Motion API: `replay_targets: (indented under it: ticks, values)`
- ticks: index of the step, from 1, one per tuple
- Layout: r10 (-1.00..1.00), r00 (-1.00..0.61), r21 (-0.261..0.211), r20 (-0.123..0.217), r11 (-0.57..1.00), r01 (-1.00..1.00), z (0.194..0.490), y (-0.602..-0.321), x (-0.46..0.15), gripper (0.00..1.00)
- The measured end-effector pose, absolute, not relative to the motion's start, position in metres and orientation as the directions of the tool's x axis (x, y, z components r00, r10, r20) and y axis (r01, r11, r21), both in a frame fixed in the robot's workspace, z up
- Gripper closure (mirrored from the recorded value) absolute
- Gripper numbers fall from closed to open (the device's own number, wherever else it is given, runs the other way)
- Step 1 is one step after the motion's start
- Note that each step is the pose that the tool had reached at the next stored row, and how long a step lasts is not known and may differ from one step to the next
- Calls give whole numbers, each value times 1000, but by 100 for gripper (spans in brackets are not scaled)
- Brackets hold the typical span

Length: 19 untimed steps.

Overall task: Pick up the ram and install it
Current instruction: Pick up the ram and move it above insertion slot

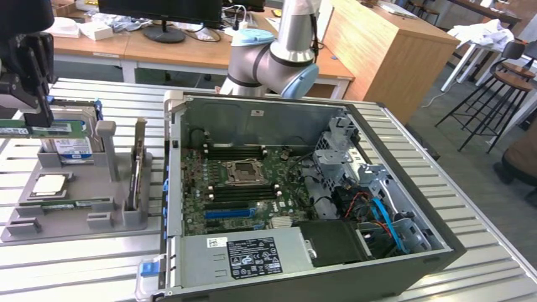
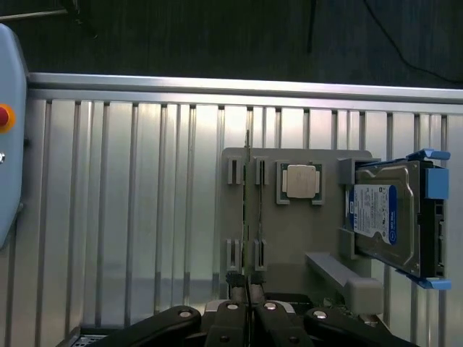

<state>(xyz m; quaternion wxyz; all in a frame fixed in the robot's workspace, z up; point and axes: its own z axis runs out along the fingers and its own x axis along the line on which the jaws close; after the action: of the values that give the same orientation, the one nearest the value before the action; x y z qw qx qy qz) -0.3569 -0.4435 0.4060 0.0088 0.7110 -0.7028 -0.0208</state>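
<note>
Ram (image 1: 38, 130) hangs level and edge-up in the jaws, which are pinched narrowly on its upper edge, high above the grey parts tray (image 1: 25, 220) at the exterior view's left. A twin stick (image 1: 75, 203) lies in the tray near a processor chip (image 1: 49, 184). The open computer case (image 1: 436, 251) sits beside the tray on the slatted bench (image 1: 84, 264).

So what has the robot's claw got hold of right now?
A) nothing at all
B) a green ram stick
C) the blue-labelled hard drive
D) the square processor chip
B: the gripper is shut on a green ram stick, held above the gray tray, while the processor chip and the hard drive sit in the tray.
</note>
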Motion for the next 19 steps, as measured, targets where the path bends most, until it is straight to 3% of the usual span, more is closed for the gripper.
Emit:
replay_targets:
  ticks: [19]
  values:
    - [-1000, 11, 44, -17, -12, -999, 409, -444, -353, 88]
